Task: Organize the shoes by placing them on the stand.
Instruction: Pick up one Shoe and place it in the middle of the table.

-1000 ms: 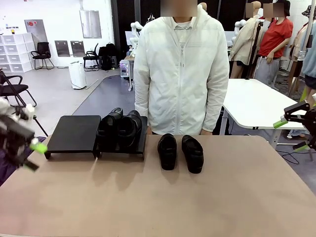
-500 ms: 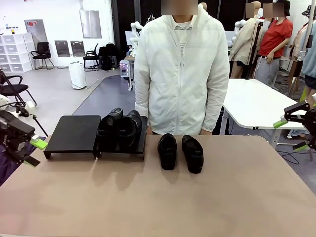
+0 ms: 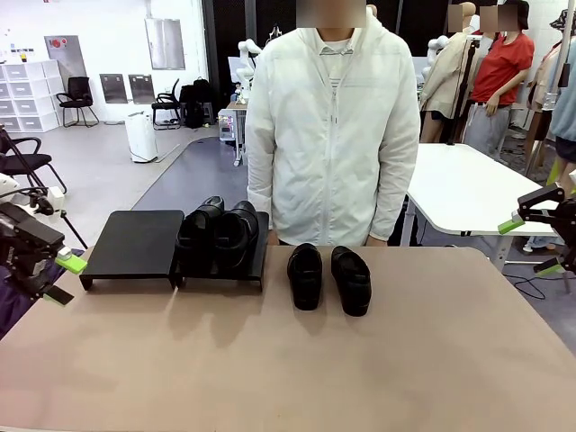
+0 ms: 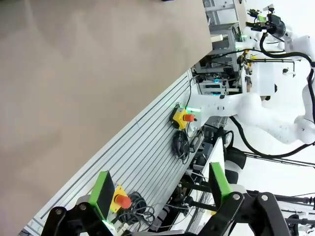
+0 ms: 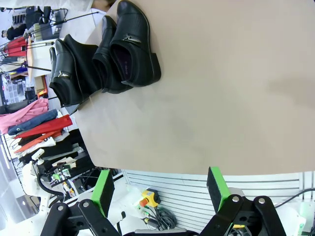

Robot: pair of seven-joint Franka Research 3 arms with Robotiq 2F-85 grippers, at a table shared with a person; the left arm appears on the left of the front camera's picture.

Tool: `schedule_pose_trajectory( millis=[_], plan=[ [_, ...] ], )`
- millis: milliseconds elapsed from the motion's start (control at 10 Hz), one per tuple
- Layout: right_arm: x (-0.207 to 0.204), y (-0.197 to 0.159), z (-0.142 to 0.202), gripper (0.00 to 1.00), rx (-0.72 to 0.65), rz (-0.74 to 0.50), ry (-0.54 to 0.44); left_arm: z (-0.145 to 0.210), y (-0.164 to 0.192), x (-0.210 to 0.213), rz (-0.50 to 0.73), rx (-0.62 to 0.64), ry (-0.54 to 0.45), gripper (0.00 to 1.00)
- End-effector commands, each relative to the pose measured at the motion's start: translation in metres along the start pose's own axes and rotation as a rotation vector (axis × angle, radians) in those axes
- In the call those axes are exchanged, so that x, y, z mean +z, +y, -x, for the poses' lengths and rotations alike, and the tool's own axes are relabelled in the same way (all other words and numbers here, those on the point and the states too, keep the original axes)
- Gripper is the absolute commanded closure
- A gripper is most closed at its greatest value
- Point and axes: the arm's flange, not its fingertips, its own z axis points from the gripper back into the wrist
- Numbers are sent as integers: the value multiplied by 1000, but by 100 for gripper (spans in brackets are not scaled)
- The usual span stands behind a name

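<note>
Stand (image 3: 135,243) at the far left of the bench (image 3: 288,369): its right panel carries 2 shoes (image 3: 218,236), its left panel is bare. The 2 loose shoes (image 3: 304,274) lie side by side near the far edge, just right of the stand. Left pincer (image 3: 63,279) hangs off the left edge beside the stand and right pincer (image 3: 529,245) off the right edge, both with pads wide apart and holding nothing. Step in hand, as judged: fetch 1 loose shoe. The nearer right pincer should close across the shoe's narrow width, lift it clear of its close neighbour, and set it on the bare panel in line with the stored shoes. Obstacles: the stored shoes stand between the loose shoes and the bare panel, so carry high or along the near side. A person (image 3: 333,135) stands close behind the loose shoes, hands apparently hidden below the bench edge.
</note>
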Motion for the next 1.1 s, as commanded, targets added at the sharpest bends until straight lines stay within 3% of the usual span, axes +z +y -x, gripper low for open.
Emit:
schedule_pose_trajectory(
  millis=[0, 200, 300, 400, 700, 900, 1000],
  plan=[
    [2, 2, -1, 0, 9, 0, 10, 1, -1, 1, -1, 6, 5, 0],
    [0, 0, 0, 0, 0, 0, 0, 1, -1, 1, -1, 6, 5, 0],
    [1, 9, 6, 0, -35, -19, -91, 1, -1, 1, -1, 6, 5, 0],
    [-35, 54, 3, 0, 36, 68, -84, 1, -1, 1, -1, 6, 5, 0],
    [-195, 184, 16, 0, 275, 323, 29, 1, -1, 1, -1, 6, 5, 0],
    [-284, 230, 39, 0, 384, 442, -138, 1, -1, 1, -1, 6, 5, 0],
    [-307, 232, 43, 0, 416, 484, -124, 1, -1, 1, -1, 6, 5, 0]
  ],
)
